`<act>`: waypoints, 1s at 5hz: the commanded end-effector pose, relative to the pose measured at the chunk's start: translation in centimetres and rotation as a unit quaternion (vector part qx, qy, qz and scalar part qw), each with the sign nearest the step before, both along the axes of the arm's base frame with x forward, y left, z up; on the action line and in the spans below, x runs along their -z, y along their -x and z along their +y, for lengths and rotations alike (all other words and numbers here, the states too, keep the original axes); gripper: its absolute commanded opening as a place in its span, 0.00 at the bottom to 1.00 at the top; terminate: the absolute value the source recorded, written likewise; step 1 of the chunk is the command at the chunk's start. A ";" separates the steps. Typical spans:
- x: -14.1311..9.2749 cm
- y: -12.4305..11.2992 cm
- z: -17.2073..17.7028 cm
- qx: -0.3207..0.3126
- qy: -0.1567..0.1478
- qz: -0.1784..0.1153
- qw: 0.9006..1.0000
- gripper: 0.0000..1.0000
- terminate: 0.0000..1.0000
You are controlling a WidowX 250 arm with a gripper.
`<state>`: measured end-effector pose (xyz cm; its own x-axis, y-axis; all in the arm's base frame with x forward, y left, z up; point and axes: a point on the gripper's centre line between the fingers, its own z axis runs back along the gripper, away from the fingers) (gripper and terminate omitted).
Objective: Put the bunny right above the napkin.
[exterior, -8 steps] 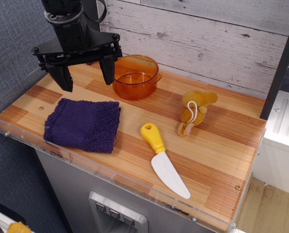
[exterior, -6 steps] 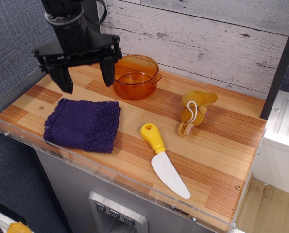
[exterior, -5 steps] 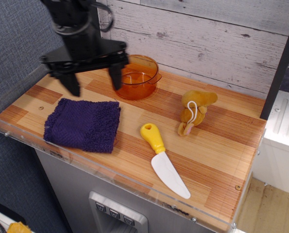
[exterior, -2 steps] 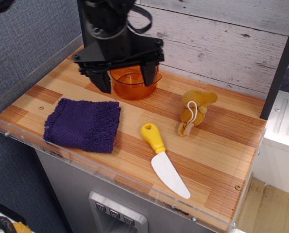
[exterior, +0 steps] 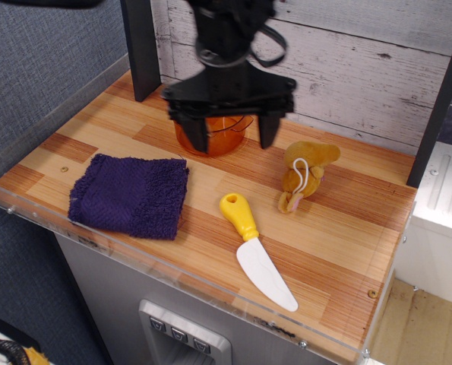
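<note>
On counter (exterior: pixel 347 228): one bunny (exterior: pixel 305 175), one napkin (exterior: pixel 131 195), one knife (exterior: pixel 257 249), one pot (exterior: pixel 224 138); tool (exterior: pixel 232 137) spread wide, empty.

A mustard-yellow bunny (exterior: pixel 305 173) with pinkish feet and a white string loop lies on a striped light-and-reddish wood table (exterior: pixel 347 251); a dark purple napkin (exterior: pixel 130 195), a translucent orange pot (exterior: pixel 224 137), a yellow-handled white knife (exterior: pixel 257 250) and a black gripper (exterior: pixel 232 134) stand before whitewashed grey planks (exterior: pixel 362 61).
</note>
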<state>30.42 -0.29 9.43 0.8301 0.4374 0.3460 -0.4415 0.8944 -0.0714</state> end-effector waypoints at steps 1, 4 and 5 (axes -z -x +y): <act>-0.3 -1.9 -3.6 0.048 -0.005 -0.008 0.999 1.00 0.00; 2.5 -2.6 -4.2 0.025 -0.009 0.024 0.999 1.00 0.00; 3.8 -3.4 -4.1 0.011 -0.006 0.042 0.999 1.00 0.00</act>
